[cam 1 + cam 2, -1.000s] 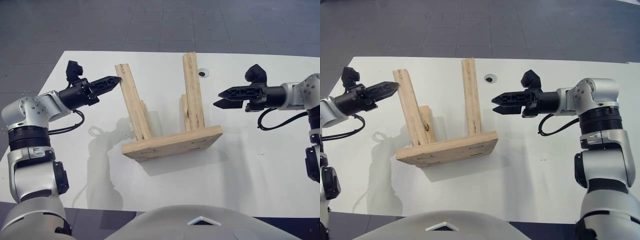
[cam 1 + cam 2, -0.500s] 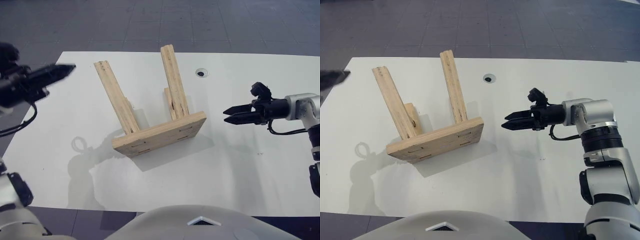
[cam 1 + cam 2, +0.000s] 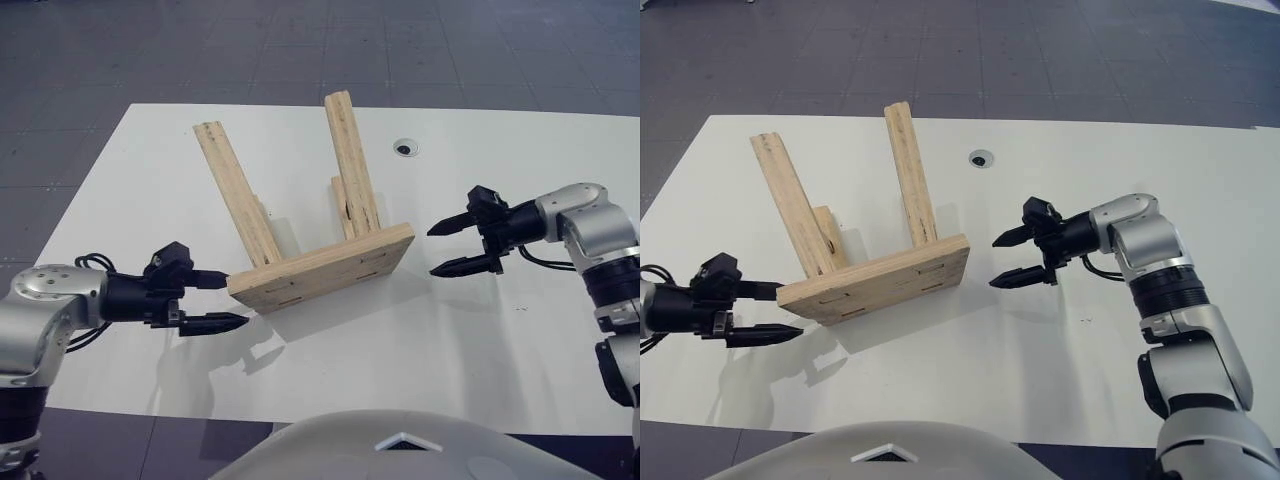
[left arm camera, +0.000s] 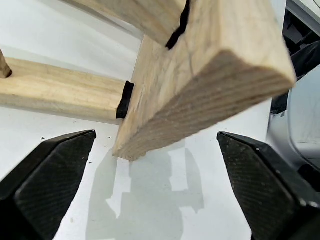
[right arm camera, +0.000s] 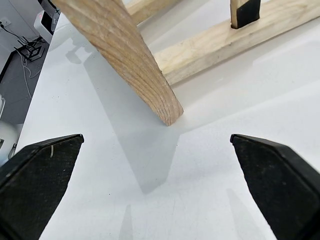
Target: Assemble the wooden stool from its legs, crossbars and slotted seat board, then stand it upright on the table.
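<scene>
On the white table [image 3: 500, 340], the stool [image 3: 330, 265] lies tipped on its seat's edge. Left tool [image 3: 235, 300] is spread at one seat end and right tool [image 3: 432, 251] is spread beside the other. From the left wrist, a dark slot [image 4: 125, 99] shows at a leg joint.

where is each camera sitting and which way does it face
Left eye view: on the head, looking forward and down at the stool on the table; left gripper and right gripper show.
Right eye view: beside it, same scene.
Left wrist view: on the left wrist, facing one end of the seat board between its open fingers.
Right wrist view: on the right wrist, facing the other end between its open fingers.
Shared: every view shows the seat board.
</scene>
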### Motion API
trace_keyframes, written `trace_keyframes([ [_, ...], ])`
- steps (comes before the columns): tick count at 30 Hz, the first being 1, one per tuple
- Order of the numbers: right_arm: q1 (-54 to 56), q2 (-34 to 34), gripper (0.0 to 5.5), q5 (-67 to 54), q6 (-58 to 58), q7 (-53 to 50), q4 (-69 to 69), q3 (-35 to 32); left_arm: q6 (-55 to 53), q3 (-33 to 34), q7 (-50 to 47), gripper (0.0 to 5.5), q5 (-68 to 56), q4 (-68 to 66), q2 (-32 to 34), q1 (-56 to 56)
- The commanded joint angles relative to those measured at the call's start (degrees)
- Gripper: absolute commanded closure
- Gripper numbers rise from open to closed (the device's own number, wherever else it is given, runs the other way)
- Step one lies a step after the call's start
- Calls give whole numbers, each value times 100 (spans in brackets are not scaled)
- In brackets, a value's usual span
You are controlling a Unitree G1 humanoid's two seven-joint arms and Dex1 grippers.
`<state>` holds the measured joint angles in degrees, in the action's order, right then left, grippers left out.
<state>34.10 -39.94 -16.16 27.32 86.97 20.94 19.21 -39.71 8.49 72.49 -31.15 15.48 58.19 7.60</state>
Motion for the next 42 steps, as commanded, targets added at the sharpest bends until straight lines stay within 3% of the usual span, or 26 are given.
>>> trace_keyframes([
  [1, -67, 205, 0, -9, 153, -116, -419, 25, 48, -327, -398, 101, 143, 155, -246, -350],
  [6, -148, 670, 0, -104, 482, -369, -977, 77, 154, -810, -565, 140, 414, 12, -375, -580],
  [10, -238, 892, 68, -113, 564, -620, -1074, 36, 202, -903, -642, 196, 475, -87, -412, -586],
  [18, -445, 655, 219, -422, 1117, -501, -1542, -44, 200, -854, -588, 323, 421, -476, -408, -915],
  [26, -427, 822, 347, -679, 1501, -961, -1750, -441, -174, -626, -624, 327, -13, -760, -699, -1548],
  [30, -359, 649, 357, -1639, 3038, -910, -2388, -864, -567, -349, -1059, 327, -285, -1095, -1212, -2291],
  [37, 530, -209, 381, -3434, 5869, -440, -2674, -1399, -2442, 133, -448, 327, -2040, -685, -1001, -3057],
  [39, 853, -334, 381, -3917, 6367, -492, -2184, -1420, -2979, 282, -375, 327, -2490, -605, -894, -3047],
  [42, 1380, -705, 381, -4959, 6518, -559, -1034, -941, -3934, 696, -315, 327, -3343, -898, -746, -3353],
])
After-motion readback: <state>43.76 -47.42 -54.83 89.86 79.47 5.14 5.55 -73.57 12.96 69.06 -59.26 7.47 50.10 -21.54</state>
